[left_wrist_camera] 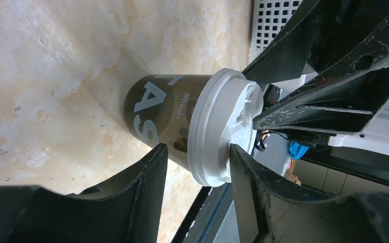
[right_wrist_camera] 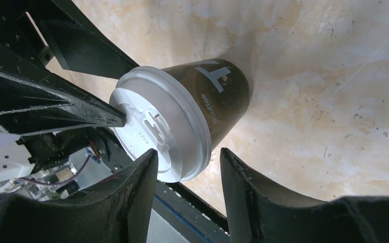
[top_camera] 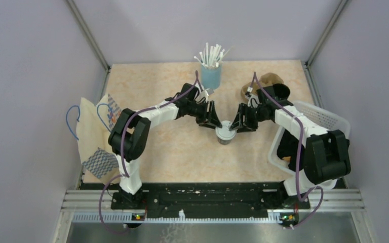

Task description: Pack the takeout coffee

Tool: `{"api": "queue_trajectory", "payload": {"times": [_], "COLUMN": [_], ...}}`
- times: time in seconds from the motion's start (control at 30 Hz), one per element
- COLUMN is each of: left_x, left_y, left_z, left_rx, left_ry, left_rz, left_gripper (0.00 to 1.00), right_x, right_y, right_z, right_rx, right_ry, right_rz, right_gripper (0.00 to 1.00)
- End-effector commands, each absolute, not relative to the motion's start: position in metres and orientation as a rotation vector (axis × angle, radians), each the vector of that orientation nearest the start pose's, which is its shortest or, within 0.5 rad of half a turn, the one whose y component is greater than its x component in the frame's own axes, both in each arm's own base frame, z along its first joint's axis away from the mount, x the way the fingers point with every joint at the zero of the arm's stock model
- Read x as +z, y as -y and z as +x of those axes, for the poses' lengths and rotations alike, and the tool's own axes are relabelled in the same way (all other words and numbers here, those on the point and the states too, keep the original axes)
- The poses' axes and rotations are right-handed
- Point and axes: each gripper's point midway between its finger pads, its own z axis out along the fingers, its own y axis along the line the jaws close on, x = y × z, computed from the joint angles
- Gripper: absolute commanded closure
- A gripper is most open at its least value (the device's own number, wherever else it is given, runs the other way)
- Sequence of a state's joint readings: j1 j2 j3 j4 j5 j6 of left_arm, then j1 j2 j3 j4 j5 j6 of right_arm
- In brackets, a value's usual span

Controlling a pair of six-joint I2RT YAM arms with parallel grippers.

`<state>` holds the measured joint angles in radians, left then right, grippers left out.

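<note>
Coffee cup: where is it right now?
In the top view the coffee cup stands upright mid-table, lid on, between the left gripper and right gripper; the blue straw cup is behind it.

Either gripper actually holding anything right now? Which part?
Cannot tell. Left gripper and right gripper each straddle the rim of the white lid on the coffee cup, one finger over its top, one by the wall; clamping isn't visible.

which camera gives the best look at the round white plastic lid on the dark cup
Right wrist: the round white plastic lid faces the camera close up, its moulded top and rim clear. Left wrist shows it mostly edge-on. Top external shows it tiny.
</note>
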<state>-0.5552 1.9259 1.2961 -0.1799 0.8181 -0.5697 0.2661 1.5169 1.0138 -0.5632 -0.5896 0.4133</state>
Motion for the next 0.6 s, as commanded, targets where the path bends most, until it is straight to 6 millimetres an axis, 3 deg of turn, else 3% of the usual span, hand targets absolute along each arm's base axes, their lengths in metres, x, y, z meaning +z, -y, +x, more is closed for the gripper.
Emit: {"api": "queue_trajectory", "payload": {"times": [0.0, 0.27, 0.4, 0.57], "left_x": [0.125, 0.112, 0.092, 0.073], "left_y": [0.363, 0.361, 0.353, 0.345], "left_z": [0.309, 0.31, 0.304, 0.292], "left_rx": [-1.489, -1.455, -1.399, -1.39], "left_ry": [-2.47, -2.512, -2.566, -2.604], "left_rz": [0.45, 0.407, 0.401, 0.385], "left_gripper": [0.46, 0.52, 0.54, 0.55], "right_x": [0.114, 0.108, 0.104, 0.095], "right_y": [-0.195, -0.197, -0.19, -0.187], "right_z": [0.287, 0.286, 0.284, 0.278], "right_rx": [1.014, 1.055, 1.11, 1.245], "right_ry": [-2.649, -2.641, -2.62, -2.576], "right_rz": [-0.039, -0.045, -0.044, -0.008], "right_gripper": [0.52, 0.49, 0.41, 0.41]}}
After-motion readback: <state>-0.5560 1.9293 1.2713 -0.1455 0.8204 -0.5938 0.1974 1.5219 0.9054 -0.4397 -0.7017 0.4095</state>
